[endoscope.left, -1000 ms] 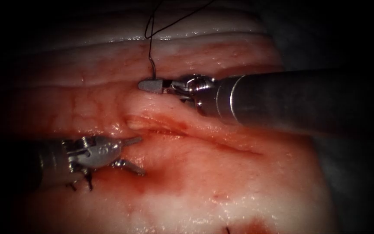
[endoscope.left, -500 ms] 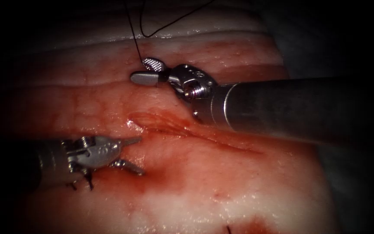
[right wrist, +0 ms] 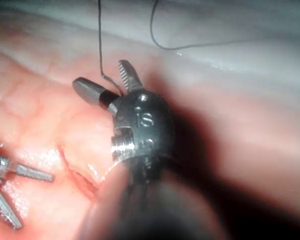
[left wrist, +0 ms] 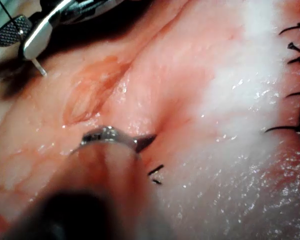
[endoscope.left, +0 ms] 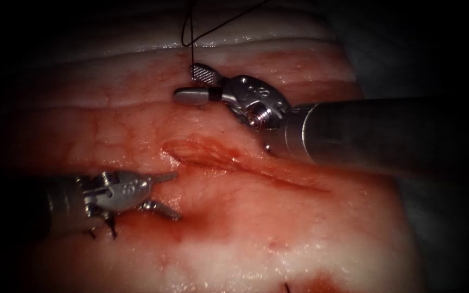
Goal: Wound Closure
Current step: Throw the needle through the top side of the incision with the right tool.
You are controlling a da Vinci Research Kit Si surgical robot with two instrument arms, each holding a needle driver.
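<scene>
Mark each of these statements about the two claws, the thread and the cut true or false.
1. The right claw stands open. True.
2. The left claw is shut on the thread. False: its jaws are spread and hold nothing.
3. The thread comes down from above and ends between the right claw's open jaws. True.
4. The two claws touch each other. False: they are well apart, with the left end of the cut between them.
5. Dark cut ends of thread stick out of the tissue beside the left tool. True.
</scene>
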